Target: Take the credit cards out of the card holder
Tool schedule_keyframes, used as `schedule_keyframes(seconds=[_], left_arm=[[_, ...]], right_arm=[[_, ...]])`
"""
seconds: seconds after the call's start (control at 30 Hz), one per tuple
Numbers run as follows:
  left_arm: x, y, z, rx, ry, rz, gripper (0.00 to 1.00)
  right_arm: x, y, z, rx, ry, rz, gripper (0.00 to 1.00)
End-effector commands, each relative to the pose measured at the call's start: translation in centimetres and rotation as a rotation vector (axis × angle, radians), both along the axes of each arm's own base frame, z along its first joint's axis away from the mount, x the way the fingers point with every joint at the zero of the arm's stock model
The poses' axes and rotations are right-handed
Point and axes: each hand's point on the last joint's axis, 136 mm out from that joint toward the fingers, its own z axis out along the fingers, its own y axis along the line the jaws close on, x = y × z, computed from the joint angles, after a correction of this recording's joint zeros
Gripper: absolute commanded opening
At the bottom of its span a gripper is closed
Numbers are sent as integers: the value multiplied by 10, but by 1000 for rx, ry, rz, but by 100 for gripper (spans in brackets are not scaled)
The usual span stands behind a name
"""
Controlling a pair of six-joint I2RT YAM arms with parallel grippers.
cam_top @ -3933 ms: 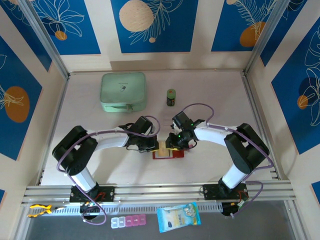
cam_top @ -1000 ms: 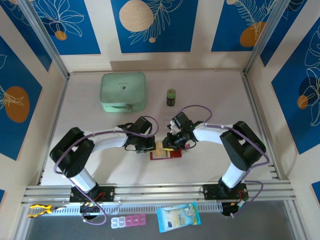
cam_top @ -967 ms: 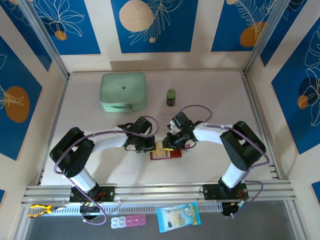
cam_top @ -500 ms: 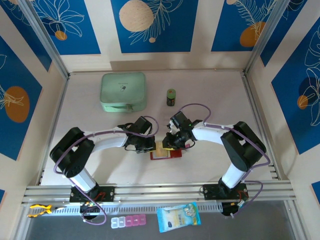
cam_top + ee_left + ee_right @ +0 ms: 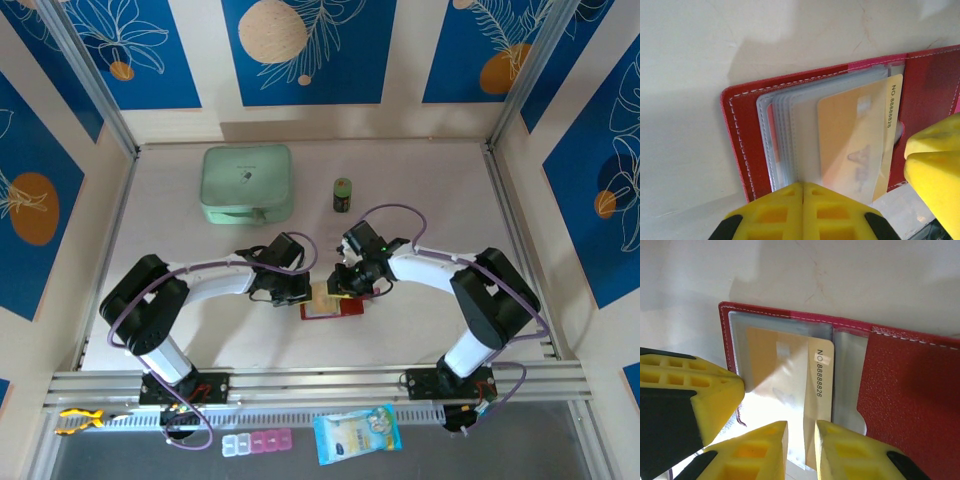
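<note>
The dark-red card holder (image 5: 336, 311) lies open on the table between both arms. In the left wrist view my left gripper (image 5: 803, 186) is shut on the edge of its clear sleeves (image 5: 790, 130), pinning the card holder (image 5: 740, 145). A yellow-orange credit card (image 5: 852, 130) sticks partly out of a sleeve. In the right wrist view my right gripper (image 5: 801, 440) stands narrowly open, its fingers either side of that credit card's (image 5: 817, 385) free end, over the card holder (image 5: 910, 390). From above, the left gripper (image 5: 300, 293) and right gripper (image 5: 343, 289) nearly meet. The other cards are hidden.
A mint-green zip case (image 5: 247, 184) and a small green jar (image 5: 342, 194) stand at the back of the table. Below the near rail lie a blue-white packet (image 5: 357, 433) and a pill box (image 5: 257, 443). Side walls enclose the table.
Since the earliest frame the right gripper and the card holder have shifted a little to the left. The left arm has shifted a little to the left too, still pinching.
</note>
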Motion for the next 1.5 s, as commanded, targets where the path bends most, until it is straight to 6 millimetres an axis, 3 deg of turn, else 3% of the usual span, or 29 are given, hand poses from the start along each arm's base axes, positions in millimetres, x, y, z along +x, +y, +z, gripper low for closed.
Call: schedule_keyframes(seconds=[0.0, 0.4, 0.67, 1.07, 1.47], left_arm=[[-2, -3, 2, 5, 7, -15, 0], [4, -21, 28, -70, -33, -30, 0], [-1, -28, 13, -53, -9, -53, 0], [-6, -7, -3, 64, -11, -58, 0], [-9, -5, -14, 79, 19, -60, 0]], right_arm=[[2, 1, 12, 25, -9, 9, 22], [1, 1, 10, 110, 22, -17, 21], [1, -4, 2, 165, 56, -26, 21], [0, -8, -14, 184, 104, -43, 21], [-2, -3, -20, 229, 136, -27, 21]])
